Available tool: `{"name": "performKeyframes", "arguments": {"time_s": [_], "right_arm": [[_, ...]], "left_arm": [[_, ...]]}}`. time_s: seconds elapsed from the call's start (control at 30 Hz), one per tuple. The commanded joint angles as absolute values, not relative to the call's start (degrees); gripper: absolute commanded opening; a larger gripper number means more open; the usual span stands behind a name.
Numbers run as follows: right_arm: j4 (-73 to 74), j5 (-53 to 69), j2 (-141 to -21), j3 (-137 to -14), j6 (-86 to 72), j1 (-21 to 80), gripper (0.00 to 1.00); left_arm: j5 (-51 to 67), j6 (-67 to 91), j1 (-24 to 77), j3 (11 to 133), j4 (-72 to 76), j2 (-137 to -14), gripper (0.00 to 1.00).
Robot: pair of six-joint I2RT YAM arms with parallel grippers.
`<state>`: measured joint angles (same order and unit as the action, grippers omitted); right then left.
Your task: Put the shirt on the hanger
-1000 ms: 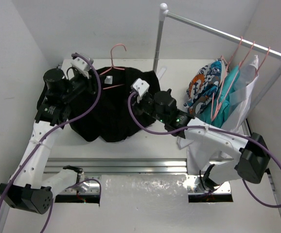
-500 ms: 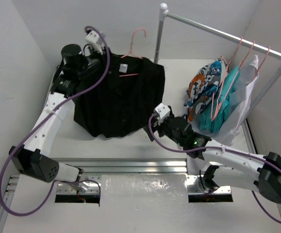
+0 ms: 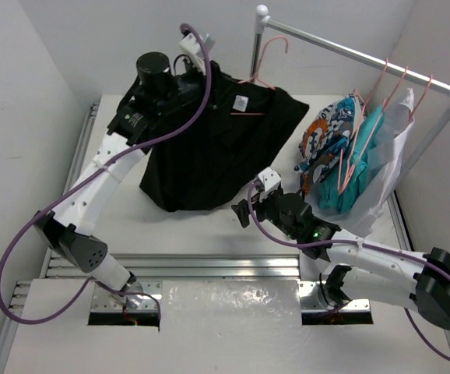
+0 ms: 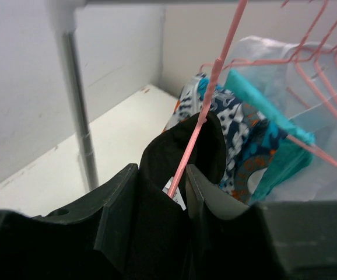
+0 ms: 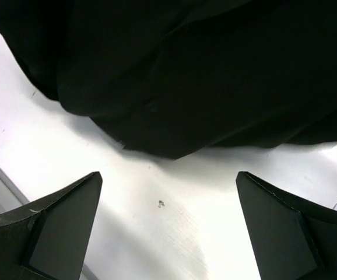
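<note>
- One shirt [image 3: 217, 148], black, soft and floppy, hangs on the hanger [image 4: 207, 87], held up at the far side of the table just left of the rack post. Its hem droops low, and I cannot tell whether it touches the table.
- Little stiffness shows in it. I judge it light, but it drapes, will swing, and could slide off a thin wire shoulder if tilted.
- Best hold, I judge, is the hanger's neck under the hook rather than the cloth. The wire is thin and likely slick, so it wants a firm pinch.
- Left gripper [image 4: 160, 201] is pinched narrow on the hanger's shoulder wire, left of that neck, with shirt cloth bunched around its fingers.
- Right gripper [image 5: 168, 233] is spread wide and empty, low over the table just in front of the hem.
- Table [image 3: 209, 230] is white and smooth, so cloth would drag across it easily.
- Post [image 3: 258, 31] stands just beside the hook, and the rail [image 3: 349, 51] runs right from it. Other clothes [image 3: 338, 160] on pink hangers crowd its right end, leaving bare rail between.
- White walls close in on the left and behind, so there is little swing room.
</note>
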<state>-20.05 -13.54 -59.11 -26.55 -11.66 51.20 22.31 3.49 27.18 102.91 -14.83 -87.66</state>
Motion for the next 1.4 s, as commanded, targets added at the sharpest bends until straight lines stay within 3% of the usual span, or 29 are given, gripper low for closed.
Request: {"name": "performKeyframes", "arguments": {"time_s": [0.0, 0.57, 1.2, 1.23, 1.27, 1.3, 1.33, 1.37], "right_arm": [[-23.3, -14.9, -58.4, -25.4, -15.0, 51.4, 0.97], [-15.2, -14.0, -55.5, -27.0, -16.1, 51.4, 0.95], [-11.1, -15.4, -54.1, -25.2, -15.4, 51.5, 0.96], [-10.7, -15.0, -54.6, -25.6, -15.4, 51.5, 0.96], [-9.9, -14.8, -54.9, -25.8, -15.3, 51.4, 0.96], [-9.7, -14.4, -55.8, -26.4, -15.2, 51.4, 0.96], [-9.2, -13.7, -56.2, -26.7, -15.1, 51.4, 0.96], [-9.1, -13.4, -56.6, -27.3, -14.9, 51.4, 0.96]], "left_arm": [[18.4, 4.3, 30.4, 110.3, -11.7, -91.3, 0.00], [4.6, 4.2, 35.1, 152.2, -8.5, -124.4, 0.00], [4.1, 3.8, 39.0, 144.8, -12.9, -127.0, 0.00], [4.5, 3.8, 39.0, 144.2, -13.3, -126.6, 0.06], [4.7, 3.7, 39.0, 143.4, -13.4, -126.0, 0.28], [4.8, 3.6, 39.0, 141.4, -13.6, -124.7, 0.39], [5.1, 3.3, 38.9, 140.6, -13.8, -124.1, 0.58], [5.3, 3.2, 38.9, 139.1, -14.3, -123.4, 0.65]]}}
